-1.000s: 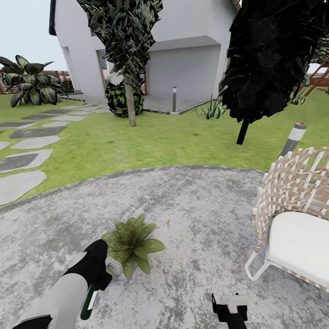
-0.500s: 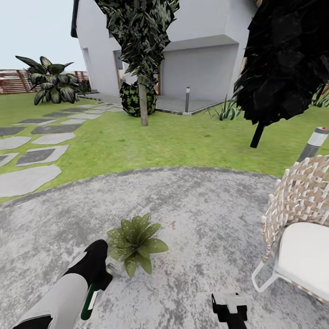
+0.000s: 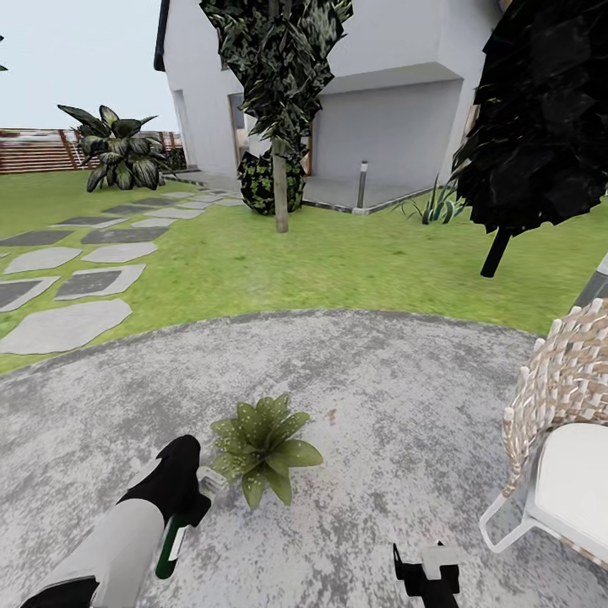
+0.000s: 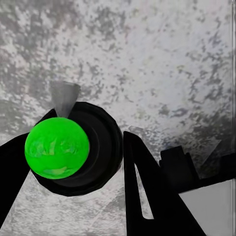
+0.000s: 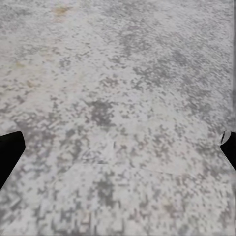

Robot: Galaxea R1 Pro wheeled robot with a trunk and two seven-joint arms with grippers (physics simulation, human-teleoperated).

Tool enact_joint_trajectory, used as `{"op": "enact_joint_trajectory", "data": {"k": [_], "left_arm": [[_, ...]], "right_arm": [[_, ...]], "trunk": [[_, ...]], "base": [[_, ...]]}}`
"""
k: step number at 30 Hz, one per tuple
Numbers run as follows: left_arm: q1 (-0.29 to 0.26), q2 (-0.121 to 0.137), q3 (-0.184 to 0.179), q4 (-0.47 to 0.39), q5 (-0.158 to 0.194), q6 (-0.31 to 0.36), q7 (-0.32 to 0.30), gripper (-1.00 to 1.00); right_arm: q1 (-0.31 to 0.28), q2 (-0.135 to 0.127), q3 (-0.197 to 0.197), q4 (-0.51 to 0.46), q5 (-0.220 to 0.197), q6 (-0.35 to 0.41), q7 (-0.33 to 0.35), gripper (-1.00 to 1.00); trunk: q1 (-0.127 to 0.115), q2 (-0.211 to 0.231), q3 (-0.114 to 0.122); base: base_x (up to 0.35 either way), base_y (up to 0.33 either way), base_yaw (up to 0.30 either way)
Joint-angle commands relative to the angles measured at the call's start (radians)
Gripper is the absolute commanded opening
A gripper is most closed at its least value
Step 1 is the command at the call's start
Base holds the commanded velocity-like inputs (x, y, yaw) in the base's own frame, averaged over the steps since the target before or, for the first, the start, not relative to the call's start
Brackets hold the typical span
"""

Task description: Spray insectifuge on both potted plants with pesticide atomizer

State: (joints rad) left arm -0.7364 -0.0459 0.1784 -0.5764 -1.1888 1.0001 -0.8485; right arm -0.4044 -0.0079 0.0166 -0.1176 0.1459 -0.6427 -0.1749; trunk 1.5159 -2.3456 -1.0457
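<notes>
Head view: left end effector [image 3: 190, 490] low at the left, closed around the pesticide atomizer [image 3: 171, 540], whose green body hangs below the grip and pale head [image 3: 209, 481] points toward the potted plant [image 3: 263, 437] just beside it on the grey speckled paving [image 3: 380, 397]. Wicker armchair [image 3: 561, 397] at the right edge. Right end effector [image 3: 426, 574] at the bottom; opening not discernible here.

Left wrist view: black fingers [image 4: 142, 182] flank the atomizer's round body, green cap [image 4: 57, 147] facing up.

Right wrist view: dark fingertips [image 5: 10, 152] at opposite edges, spread wide over paving.

Head forward-down; wrists close over paving [image 5: 118, 98]
</notes>
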Motion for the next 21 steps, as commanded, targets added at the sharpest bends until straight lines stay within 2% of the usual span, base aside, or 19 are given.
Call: {"op": "enact_joint_trajectory", "data": {"k": [1, 4, 6, 9, 11, 15, 18, 21], "left_arm": [[-0.002, -0.001, 0.006, -0.001, -0.003, 0.002, -0.016, -1.0], [-0.002, -0.001, 0.006, 0.002, 0.03, 0.001, -0.023, -1.0], [-0.002, -0.001, 0.006, 0.008, 0.037, -0.001, -0.024, -1.0], [-0.002, -0.006, 0.004, 0.012, 0.039, -0.002, -0.024, -1.0], [-0.001, -0.019, 0.001, 0.013, 0.038, -0.003, -0.025, -1.0], [-0.003, -0.061, -0.005, 0.013, 0.038, -0.004, -0.026, -1.0], [-0.003, -0.062, -0.006, 0.015, 0.036, -0.007, -0.026, -1.0], [-0.003, -0.063, -0.023, 0.015, 0.031, -0.007, -0.026, -1.0]], "right_arm": [[-0.001, -0.001, 0.002, 0.001, 0.011, 0.0, -0.01, 1.0], [-0.001, -0.001, 0.002, 0.001, 0.011, 0.0, -0.009, 1.0], [-0.001, 0.0, 0.002, 0.001, 0.011, 0.0, -0.009, 1.0], [-0.001, 0.002, 0.002, 0.0, 0.01, 0.0, -0.009, 1.0], [-0.001, 0.004, 0.002, 0.0, 0.01, 0.0, -0.009, 1.0], [-0.001, 0.005, 0.002, 0.0, 0.009, 0.0, -0.01, 1.0], [-0.001, 0.007, 0.002, 0.001, 0.009, 0.0, -0.009, 1.0], [-0.001, 0.008, 0.003, 0.001, 0.009, 0.0, -0.009, 1.0]], "trunk": [[0.0, 0.0, -0.001], [0.0, 0.0, -0.001], [0.0, 0.0, -0.001], [0.0, 0.0, -0.001], [0.0, 0.0, -0.001], [0.0, 0.0, -0.001], [0.0, 0.0, -0.001], [0.0, 0.0, -0.001]], "base": [[0.0, 0.0, 0.0], [0.0, 0.0, 0.0], [0.0, 0.0, 0.0], [0.0, 0.0, 0.0], [0.003, 0.0, 0.0], [0.204, 0.0, 0.0], [0.304, 0.0, 0.0], [0.068, 0.0, -0.085]]}}
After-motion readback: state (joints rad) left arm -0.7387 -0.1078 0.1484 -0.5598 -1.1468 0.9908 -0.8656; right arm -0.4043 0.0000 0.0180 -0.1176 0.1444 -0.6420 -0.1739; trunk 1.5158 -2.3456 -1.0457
